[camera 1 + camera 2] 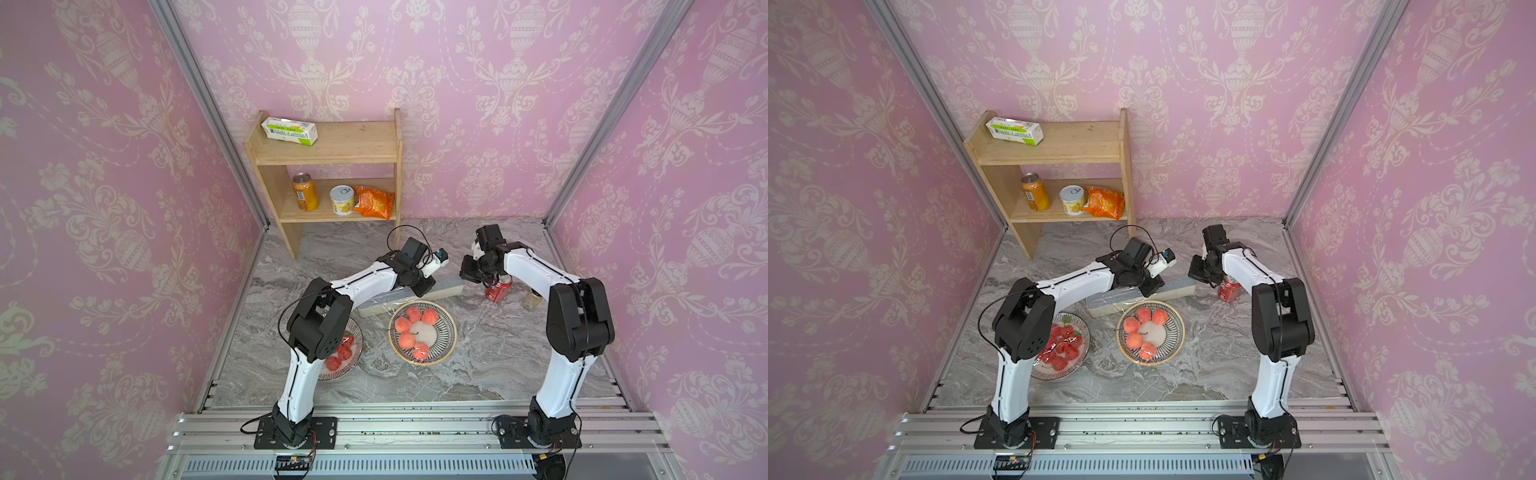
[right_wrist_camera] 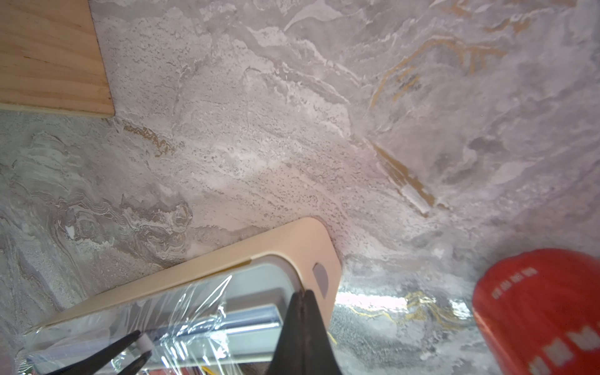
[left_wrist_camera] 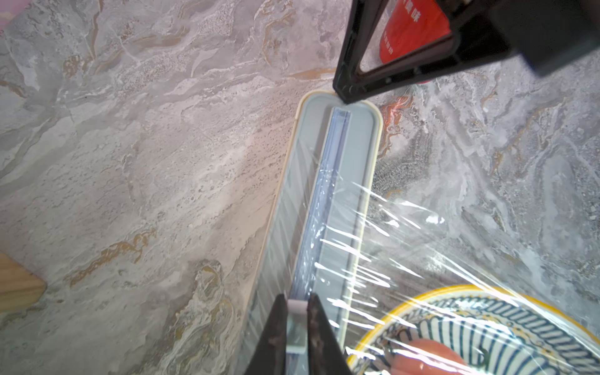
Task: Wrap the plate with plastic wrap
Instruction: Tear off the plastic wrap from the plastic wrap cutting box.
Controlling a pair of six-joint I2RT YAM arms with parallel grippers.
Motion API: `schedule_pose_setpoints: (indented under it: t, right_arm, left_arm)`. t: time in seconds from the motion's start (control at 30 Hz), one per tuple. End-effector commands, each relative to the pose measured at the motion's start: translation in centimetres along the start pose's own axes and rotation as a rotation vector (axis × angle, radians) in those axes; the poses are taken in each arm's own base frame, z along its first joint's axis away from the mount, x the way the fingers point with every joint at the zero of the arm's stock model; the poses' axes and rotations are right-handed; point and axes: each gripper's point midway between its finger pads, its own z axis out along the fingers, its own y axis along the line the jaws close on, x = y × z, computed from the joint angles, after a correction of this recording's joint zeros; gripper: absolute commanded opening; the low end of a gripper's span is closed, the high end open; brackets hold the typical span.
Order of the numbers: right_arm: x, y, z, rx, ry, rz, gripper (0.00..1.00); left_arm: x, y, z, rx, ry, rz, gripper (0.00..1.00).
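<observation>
The plate [image 1: 451, 332] with a blue striped, yellow-edged rim holds several peaches and lies mid-table, just in front of the long cream dispenser box [image 1: 374, 306]. Plastic wrap [image 3: 389, 233] runs as a clear, crinkled sheet from the box's slot over the plate rim [image 3: 438, 290]. My left gripper [image 3: 297, 302] is shut on a small white slider in the slot of the box's grey top. At the box's far end my right gripper [image 2: 303, 293] is shut, its tips resting on the box's grey top there. In both top views the left wrist hides the middle of the box [image 1: 1100, 303].
A red can [image 1: 498, 289] stands just to the right of the right gripper. A second plate [image 1: 1079, 345] of red fruit under film lies beneath the left arm. The wooden shelf [image 1: 332, 153] at the back left holds a green-and-white carton [image 1: 289, 131], cans and a snack bag.
</observation>
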Motion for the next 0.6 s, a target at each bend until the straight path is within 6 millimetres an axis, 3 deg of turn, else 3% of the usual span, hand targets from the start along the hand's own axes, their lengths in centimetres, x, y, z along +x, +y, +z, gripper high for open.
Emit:
schedule_pose_setpoints:
  t: [0.0,0.57]
  right_arm:
    - [3.3,-4.0,2.1,0.152,0.13,0.017,0.02]
    - [3.2,-4.1,2.1,0.162,0.133,0.013,0.02]
  left_arm:
    - [4.6,0.6,-1.3,-0.041,0.13,-0.064,0.13]
    - [11.9,2.0,-6.6,-0.194,0.193,-0.216,0.14]
